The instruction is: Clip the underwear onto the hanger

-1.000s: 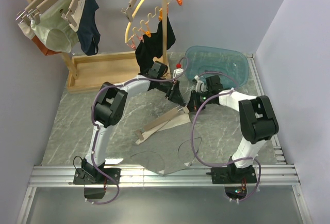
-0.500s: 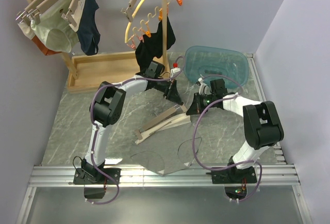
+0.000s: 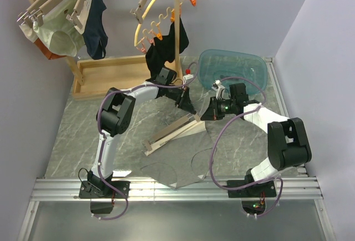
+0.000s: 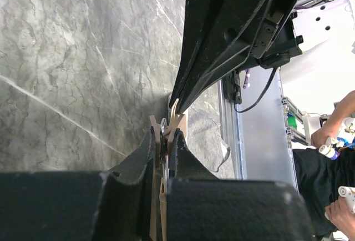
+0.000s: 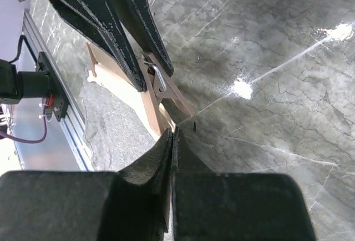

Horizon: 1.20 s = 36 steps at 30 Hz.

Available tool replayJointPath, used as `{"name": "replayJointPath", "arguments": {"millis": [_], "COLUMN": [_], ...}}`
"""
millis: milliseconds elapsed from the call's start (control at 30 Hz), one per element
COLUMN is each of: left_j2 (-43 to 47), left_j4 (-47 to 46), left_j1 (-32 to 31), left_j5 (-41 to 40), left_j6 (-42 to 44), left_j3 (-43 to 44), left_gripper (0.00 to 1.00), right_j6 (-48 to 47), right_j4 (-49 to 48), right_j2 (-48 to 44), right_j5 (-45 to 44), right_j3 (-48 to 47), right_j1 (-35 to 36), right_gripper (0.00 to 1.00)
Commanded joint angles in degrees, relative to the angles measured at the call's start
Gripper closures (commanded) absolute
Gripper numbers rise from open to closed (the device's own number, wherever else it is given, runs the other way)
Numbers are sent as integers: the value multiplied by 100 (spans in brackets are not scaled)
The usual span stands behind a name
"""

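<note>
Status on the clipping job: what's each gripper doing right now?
Left gripper shut on the hanger, at its clip. Right gripper shut beside that clip; fabric pinch unclear. Underwear's waistband raised along the hanger. No obstruction seen.

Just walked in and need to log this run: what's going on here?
Both arms meet at one end of the wooden hanger, held up off the table at the edge of the grey-beige underwear. The left end effector is clamped on the hanger's clip. The right end effector is shut, its tip right at that clip; whether it pinches fabric is unclear.
</note>
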State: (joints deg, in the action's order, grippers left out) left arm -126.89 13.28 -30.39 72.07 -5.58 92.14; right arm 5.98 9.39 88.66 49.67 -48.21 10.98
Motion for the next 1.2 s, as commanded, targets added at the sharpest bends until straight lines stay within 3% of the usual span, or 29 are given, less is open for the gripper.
{"name": "replayJointPath", "arguments": {"millis": [0, 1167], "left_j2": [288, 244], "left_j4": [-62, 605], "left_j1": [25, -142], "left_j5": [44, 220], "left_j6": [224, 936], "left_j3": [32, 199], "left_gripper": [100, 100], "right_j6": [-123, 44], "right_j4": [-236, -455], "right_j2": [-218, -148], "right_j5": [166, 271], "right_j3": [75, -321], "right_j1": [-52, 27], "right_gripper": [100, 100]}}
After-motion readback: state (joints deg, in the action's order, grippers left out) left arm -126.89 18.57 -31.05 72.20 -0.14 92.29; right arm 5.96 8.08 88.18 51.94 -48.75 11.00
